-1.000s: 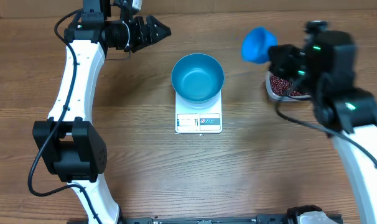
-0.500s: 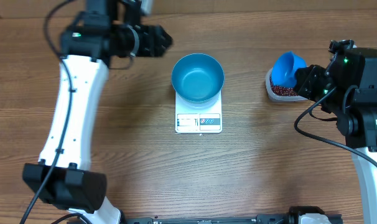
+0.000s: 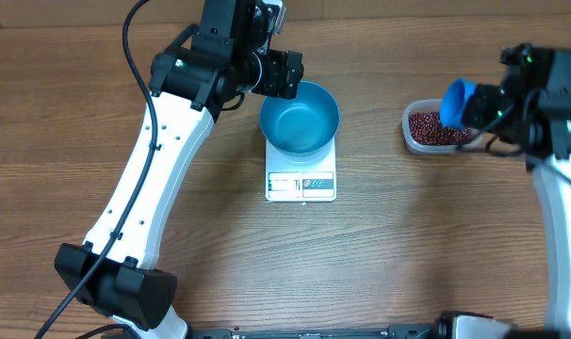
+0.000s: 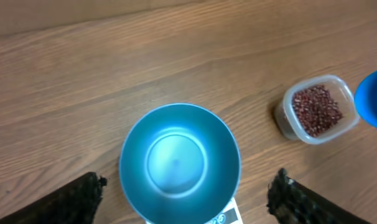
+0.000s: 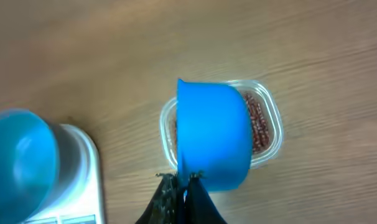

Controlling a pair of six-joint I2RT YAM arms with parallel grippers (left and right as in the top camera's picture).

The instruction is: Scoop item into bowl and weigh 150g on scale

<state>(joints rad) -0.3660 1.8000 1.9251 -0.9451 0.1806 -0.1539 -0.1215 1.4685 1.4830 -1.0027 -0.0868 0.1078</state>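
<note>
While the bowl point(image 3: 300, 115) sits empty on the scale point(image 3: 301, 185) at mid-table, the overhead view puts the beans point(image 3: 438, 127) well off to its right in a clear tub point(image 3: 410, 132); the right gripper point(image 3: 478, 105) is clamped on a blue scoop point(image 3: 454, 102) that hangs over the tub's far right corner, so the beans lie just below and slightly left of the cup, and the right arm is plainly the nearer one; the left gripper point(image 3: 287, 74) hovers at the bowl's far left rim, its arm stretched long across the table point(image 3: 408, 245); from the left wrist, both fingers point(image 4: 83, 198) stand wide apart at the lower corners with nothing between them, the bowl centred beneath and the tub off to the right; from the right wrist, the fingers are pressed together on the scoop's near end, its long axis running away from them across the tub, outer wall toward the lens, so I cannot tell whether it is loaded; the next move is probably a short dip down into the beans.
</note>
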